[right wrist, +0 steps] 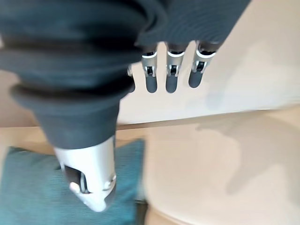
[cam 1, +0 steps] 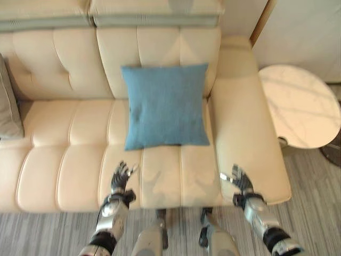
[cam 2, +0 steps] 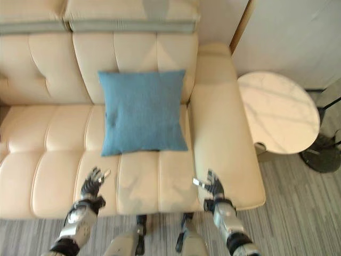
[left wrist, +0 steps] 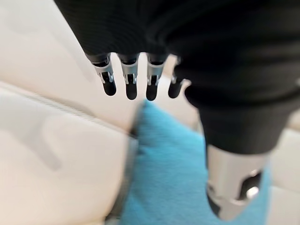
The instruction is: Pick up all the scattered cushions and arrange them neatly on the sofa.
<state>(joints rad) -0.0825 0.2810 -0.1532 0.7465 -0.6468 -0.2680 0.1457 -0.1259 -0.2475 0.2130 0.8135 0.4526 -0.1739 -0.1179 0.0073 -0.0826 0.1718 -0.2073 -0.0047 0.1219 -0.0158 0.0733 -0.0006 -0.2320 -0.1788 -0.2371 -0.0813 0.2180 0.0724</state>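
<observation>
**Resting blue cushion, both hands empty above the seat**

Lying at the far left end of the cream sofa (cam 1: 64,160) is a grey cushion (cam 1: 9,104), cut off by the edge of view. Next comes the left hand (cam 1: 121,176), fingers loosely spread and holding nothing, over the front of the seat. A blue cushion (cam 1: 165,105) leans against the backrest, its lower edge on the seat. The right hand (cam 1: 241,180), likewise relaxed and empty, hovers beside the armrest (cam 1: 242,117). A round marble side table (cam 1: 301,104) stands further right.
</observation>
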